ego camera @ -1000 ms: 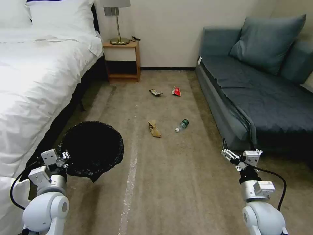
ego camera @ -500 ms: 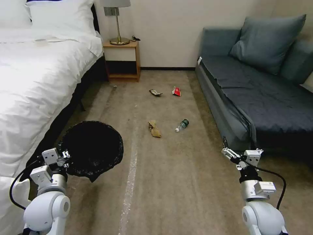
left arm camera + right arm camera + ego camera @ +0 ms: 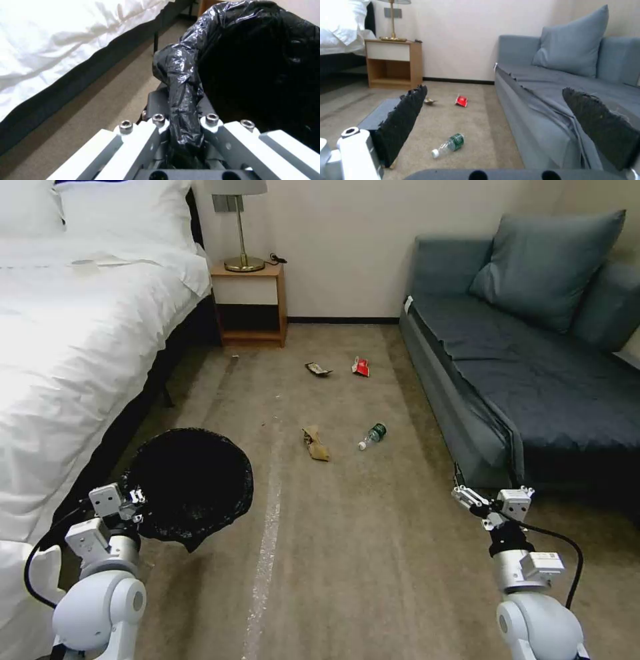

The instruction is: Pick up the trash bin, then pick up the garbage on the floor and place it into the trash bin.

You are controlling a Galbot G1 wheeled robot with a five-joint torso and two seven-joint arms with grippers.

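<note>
Carpeted floor (image 3: 347,553), seemingly four garbage (image 3: 316,443) pieces.

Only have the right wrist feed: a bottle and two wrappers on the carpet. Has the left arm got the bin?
Observer: Yes. The left gripper is shut on the bag-covered rim of the trash bin, next to the bed.
Operator: Any litter I'm missing?
Observer: One crumpled paper bag, on the carpet left of the bottle.
Operator: Where's my gripper relative to that?
Observer: The right gripper is open, by the sofa front corner, nearer the robot than the bottle.
</note>
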